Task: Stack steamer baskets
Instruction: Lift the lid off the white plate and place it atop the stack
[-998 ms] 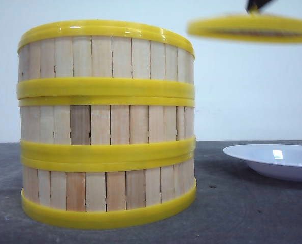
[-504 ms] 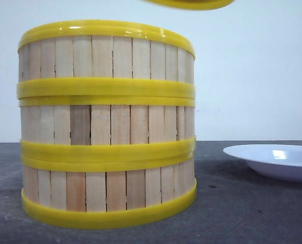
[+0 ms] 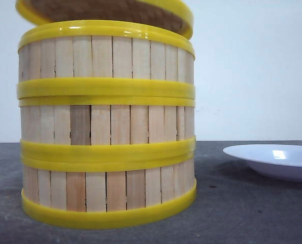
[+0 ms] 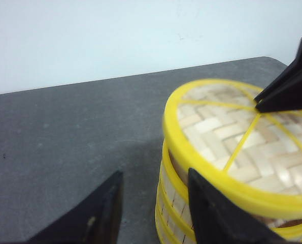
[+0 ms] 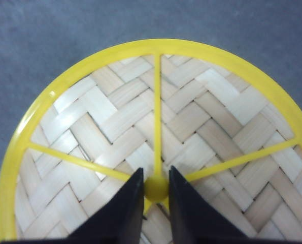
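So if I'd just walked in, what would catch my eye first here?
Probably the tall stack of three slatted light-wood steamer baskets with thick yellow rims, filling the left of the front view on the dark grey table. Just above it, the right gripper pinches the knob of a woven-bamboo lid with yellow spokes. A shallow white plate sits to the right.

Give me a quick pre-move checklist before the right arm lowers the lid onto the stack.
1. Right gripper clamped on the lid's knob: ok.
2. Three steamer baskets stacked flush, rims aligned: ok.
3. Lid level with the top rim: not ok, it sits tilted.
4. Lid fully seated: not yet.
5. Left gripper open and holding nothing, beside the stack: ok.
6. White plate apart from the stack: ok.
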Controlling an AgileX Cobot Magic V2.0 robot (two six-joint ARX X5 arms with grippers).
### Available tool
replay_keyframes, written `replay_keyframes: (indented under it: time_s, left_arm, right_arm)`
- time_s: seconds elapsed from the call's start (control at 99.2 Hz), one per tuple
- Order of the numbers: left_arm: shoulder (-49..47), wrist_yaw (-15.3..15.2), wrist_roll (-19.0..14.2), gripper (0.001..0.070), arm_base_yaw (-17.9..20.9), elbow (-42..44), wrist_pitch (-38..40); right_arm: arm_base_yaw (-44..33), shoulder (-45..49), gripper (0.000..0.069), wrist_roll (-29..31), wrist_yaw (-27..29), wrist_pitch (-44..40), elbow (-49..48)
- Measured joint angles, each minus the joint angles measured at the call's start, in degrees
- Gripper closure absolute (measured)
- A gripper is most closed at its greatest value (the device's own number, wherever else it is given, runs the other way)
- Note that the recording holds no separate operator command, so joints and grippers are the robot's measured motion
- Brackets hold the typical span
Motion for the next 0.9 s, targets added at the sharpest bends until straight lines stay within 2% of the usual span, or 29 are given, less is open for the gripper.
replay_keyframes:
  time_s: [0.232, 0.897]
  left_arm:
    - [0.0, 0.0, 0.02, 0.0477, 0.0, 0.0, -0.02]
    - [0.02, 0.0, 0.0, 0.0477, 0.0, 0.0, -0.02]
  right_arm:
    - [0.74, 1.42, 0.0638, -0.42, 1.42, -2.58, 0.0]
    - [1.16, 2.97, 0.0638, -1.18, 3.04, -2.84, 0.48]
